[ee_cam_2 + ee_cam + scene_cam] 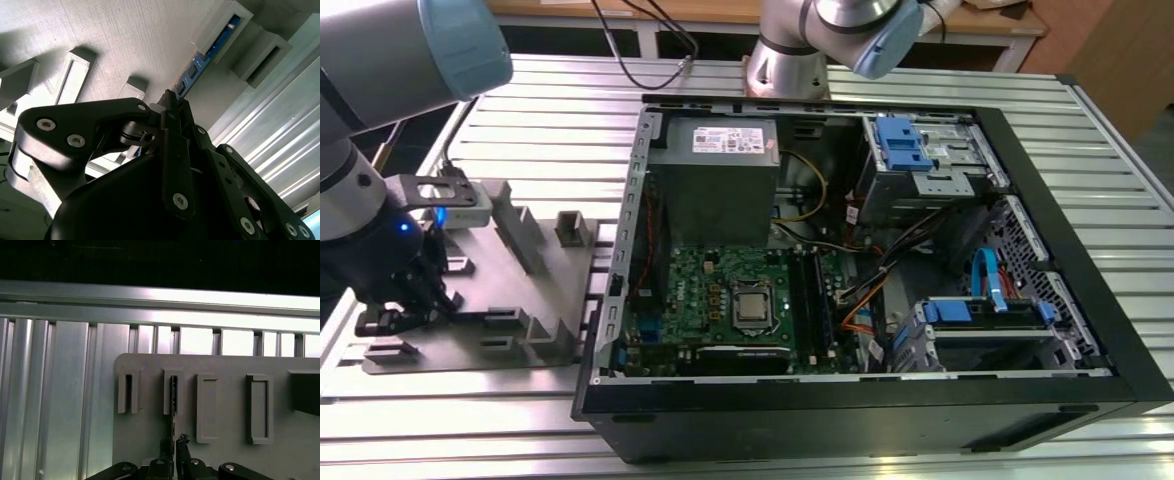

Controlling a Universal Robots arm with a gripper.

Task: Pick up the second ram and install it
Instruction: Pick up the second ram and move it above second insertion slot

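Ribbed aluminium table (534, 130) under a matte grey slotted plate (487, 290), at the exterior view's lower left. Black gripper (403, 312) low over it. In both wrist views, pinched onto the thin blue ram (192, 74) standing in a slot (166, 390); edge-on in the first wrist view.

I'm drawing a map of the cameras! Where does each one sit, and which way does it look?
Exterior view: off the arm, above, looking down on the computer case and holder plate; the arm and tool show.
First wrist view: on the wrist, facing the holder plate past the tool.
Second wrist view: on the wrist, looking slantwise along the tool's black links.
Both wrist views share the tool shut on the second ram.
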